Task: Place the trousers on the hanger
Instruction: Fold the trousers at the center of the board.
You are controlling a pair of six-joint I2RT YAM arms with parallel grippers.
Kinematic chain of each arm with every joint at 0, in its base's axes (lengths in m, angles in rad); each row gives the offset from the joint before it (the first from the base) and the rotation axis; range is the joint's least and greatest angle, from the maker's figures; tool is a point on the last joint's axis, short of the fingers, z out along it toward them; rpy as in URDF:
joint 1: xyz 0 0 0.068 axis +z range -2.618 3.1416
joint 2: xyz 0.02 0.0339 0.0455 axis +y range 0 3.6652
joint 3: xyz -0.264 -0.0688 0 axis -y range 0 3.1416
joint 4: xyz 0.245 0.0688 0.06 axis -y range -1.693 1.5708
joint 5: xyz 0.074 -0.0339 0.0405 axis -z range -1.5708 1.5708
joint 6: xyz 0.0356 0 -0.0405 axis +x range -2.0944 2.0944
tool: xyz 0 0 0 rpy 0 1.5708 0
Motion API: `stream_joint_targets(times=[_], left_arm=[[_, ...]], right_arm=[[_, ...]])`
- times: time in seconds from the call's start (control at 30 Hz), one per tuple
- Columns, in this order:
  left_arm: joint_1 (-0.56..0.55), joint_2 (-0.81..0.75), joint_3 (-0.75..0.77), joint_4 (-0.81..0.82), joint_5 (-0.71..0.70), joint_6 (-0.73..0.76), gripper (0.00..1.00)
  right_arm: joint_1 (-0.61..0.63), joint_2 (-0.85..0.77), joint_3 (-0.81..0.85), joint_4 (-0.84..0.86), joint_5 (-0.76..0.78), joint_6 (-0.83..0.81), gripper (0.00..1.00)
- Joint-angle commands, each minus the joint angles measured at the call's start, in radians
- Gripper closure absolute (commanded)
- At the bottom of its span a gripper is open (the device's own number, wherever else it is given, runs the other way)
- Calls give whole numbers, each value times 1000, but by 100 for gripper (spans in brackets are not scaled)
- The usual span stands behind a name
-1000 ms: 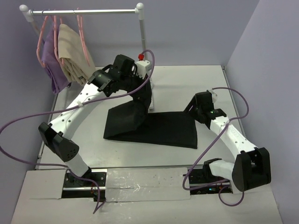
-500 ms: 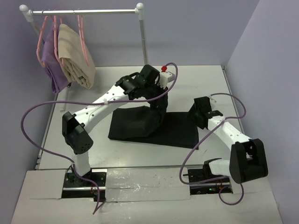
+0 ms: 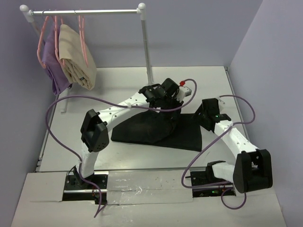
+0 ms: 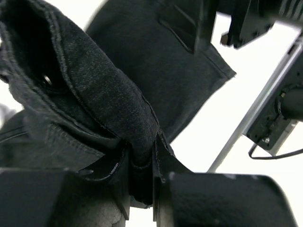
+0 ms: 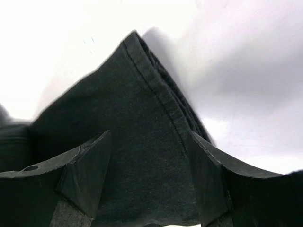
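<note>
The trousers (image 3: 182, 132) lie near the middle of the desk (image 3: 109, 80), well apart from the hanger (image 3: 84, 40), which hangs, seemingly bare, on the rail (image 3: 94, 11) at the far left beside a beige garment (image 3: 75, 54) and a purple one (image 3: 49, 61). The task looks barely begun: the cloth is only being doubled, and carrying it over and draping it on the hanger are all left. The long axis runs left to right; the right end lies flat, and the left part is raised and folded over toward the right. The left claw (image 4: 142, 182) is clamped on a thick fold of the trousers. The right claw (image 5: 147, 165) stands spread, its 2 fingers over the cloth's right corner, gripping nothing.
</note>
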State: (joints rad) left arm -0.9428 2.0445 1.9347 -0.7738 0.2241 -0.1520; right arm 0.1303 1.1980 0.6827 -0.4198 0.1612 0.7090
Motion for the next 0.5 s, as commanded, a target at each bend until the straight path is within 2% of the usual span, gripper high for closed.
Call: stream_joint_targets(times=[0.0,0.03,0.1,0.13,0.2,0.37,0.47], left_arm=[[-62,3,69,70,46,9,78],[-73,8,70,64,50,31,59],[-108,19,89,45,61,57,39],[-117,20,96,21,67,84,20],[-135,8,115,-1,75,104,1],[-142,-94,153,-71,49,138,1],[-128,-214,83,-99,-69,199,1]], right_arm=[[-29,-86,52,-37,70,-28,28],[-38,-98,55,-59,81,-32,27],[-72,-129,67,-82,100,-45,27],[-84,-164,74,-105,122,-49,27],[-122,-222,90,-125,141,-66,26],[-179,-310,162,-188,195,-98,26],[-176,-348,199,-203,154,-134,26]])
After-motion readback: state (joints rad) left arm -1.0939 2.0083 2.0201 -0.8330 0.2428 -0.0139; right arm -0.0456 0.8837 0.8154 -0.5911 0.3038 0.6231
